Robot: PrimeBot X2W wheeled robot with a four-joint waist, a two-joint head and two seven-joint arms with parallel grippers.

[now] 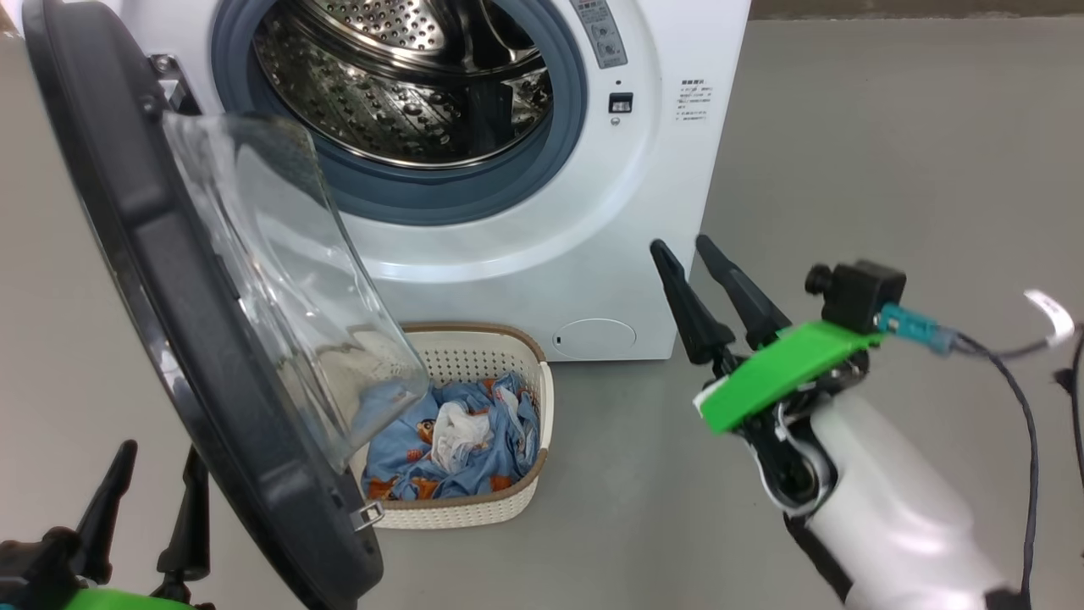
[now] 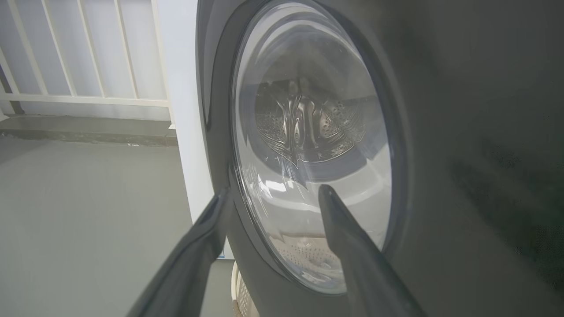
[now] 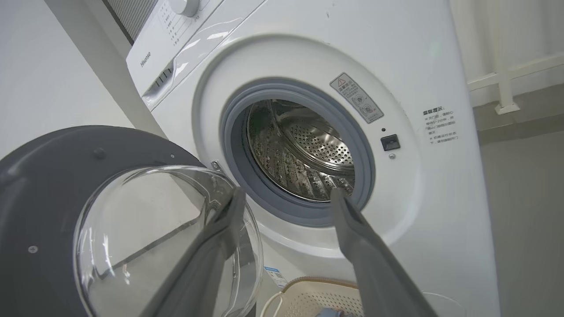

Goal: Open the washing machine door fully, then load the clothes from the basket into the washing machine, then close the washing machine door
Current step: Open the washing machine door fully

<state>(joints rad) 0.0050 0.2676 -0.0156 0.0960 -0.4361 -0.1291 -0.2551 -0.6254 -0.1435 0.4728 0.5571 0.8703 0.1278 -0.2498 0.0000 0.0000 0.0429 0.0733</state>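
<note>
Head view: the washing machine door (image 1: 161,280) stands open at left, its glass bowl (image 1: 279,280) over the basket (image 1: 474,360) of clothes (image 1: 500,457) on the floor (image 1: 847,169), just before the washing machine (image 1: 542,254). My left fingers (image 1: 106,500) and right fingers (image 1: 688,305) are apart, empty. Left wrist: the glass bowl close ahead. Right wrist: the open drum (image 3: 304,154) ahead.

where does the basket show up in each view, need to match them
Head view: basket lower centre, on the floor before the washing machine, partly behind the open door.
Left wrist view: cream sliver at the bottom edge, under the door's rim.
Right wrist view: bottom edge, right of centre.
Shared landmark: the door's clear glass bowl.
</note>
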